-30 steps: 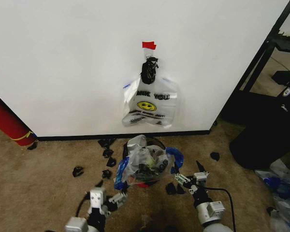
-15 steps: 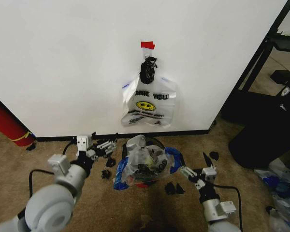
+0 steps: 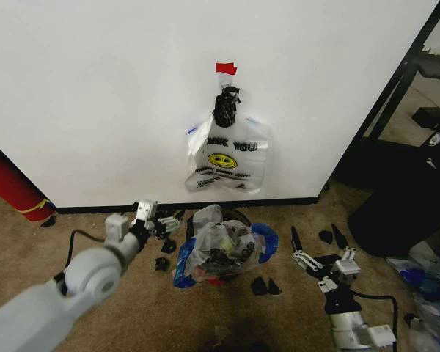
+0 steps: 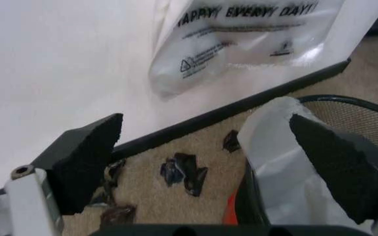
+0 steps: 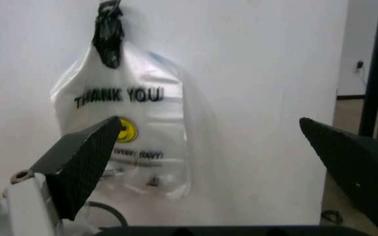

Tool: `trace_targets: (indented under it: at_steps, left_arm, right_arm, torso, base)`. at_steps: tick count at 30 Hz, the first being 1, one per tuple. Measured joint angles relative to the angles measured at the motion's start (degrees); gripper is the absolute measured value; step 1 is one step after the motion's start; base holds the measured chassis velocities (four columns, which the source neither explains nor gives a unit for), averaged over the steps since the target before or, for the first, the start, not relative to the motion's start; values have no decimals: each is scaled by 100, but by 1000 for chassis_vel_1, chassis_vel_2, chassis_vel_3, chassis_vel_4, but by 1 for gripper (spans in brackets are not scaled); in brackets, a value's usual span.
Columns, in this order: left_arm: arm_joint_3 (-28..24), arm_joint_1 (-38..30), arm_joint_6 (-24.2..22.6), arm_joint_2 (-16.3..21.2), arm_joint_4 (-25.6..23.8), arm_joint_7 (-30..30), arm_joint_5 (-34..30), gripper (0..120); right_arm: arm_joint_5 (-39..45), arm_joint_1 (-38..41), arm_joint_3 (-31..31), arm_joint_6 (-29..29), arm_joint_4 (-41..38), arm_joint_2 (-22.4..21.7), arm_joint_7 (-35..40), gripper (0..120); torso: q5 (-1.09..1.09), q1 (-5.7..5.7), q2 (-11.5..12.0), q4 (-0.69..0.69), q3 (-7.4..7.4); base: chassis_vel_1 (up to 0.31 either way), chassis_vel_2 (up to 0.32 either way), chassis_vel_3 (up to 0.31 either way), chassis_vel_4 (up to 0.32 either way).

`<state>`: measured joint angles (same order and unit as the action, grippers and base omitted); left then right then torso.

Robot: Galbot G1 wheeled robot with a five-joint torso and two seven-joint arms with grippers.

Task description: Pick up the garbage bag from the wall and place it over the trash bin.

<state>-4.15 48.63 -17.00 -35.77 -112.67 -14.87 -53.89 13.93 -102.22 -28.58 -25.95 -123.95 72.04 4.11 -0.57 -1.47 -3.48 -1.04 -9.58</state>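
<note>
Left arm stretches forward and low, its left gripper (image 3: 163,220) spread wide; the right gripper (image 3: 317,238) is raised upright, jaws also wide apart

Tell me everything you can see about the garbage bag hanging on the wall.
The garbage bag is thin, translucent white plastic with black "THANK YOU" lettering, a yellow smiley face, smaller print beneath, and a little blue at its upper corners. Its gathered top, wrapped in something black, hangs just under a red tape strip on the white wall. It lies limp and crinkled against the wall, its bottom above the black baseboard. Neither gripper touches it.
</note>
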Motion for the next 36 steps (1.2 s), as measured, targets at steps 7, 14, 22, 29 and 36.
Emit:
trace_targets:
  at_steps: [7,14,22,29,36]
  left_arm:
    - [-874,-1027,-173,-404,608,43,-268,100]
    - [-1987,-1959,-461,-603,1120,64,-362,100]
    - [-2428,-2310,-586,-662,1477,180,-339,100]
    - [-2619,-2336,-659,-716,1515,243,-264,100]
    - [-2903,-2597,-778,-932,1782,180,-271,100]
  right_arm:
    - [66,-138,-140,-79,-30,95,-52,100]
    - [114,-130,-177,-42,-96,20,-79,100]
    - [149,-127,-166,-37,-97,26,-99,100]
    - [186,-108,-147,-13,-114,11,-101,100]
    - [189,-118,-75,29,-180,20,-103,100]
  torso:
    - [0,0,0,-1,0]
    - [1,0,0,0,0]
    - [-1,0,0,0,0]
    - [0,0,0,2,0]
    - [-1,0,0,-1,0]
  base:
    - [0,0,0,0]
    - [0,0,0,0]
    - [0,0,0,0]
    - [0,0,0,0]
    - [0,0,0,0]
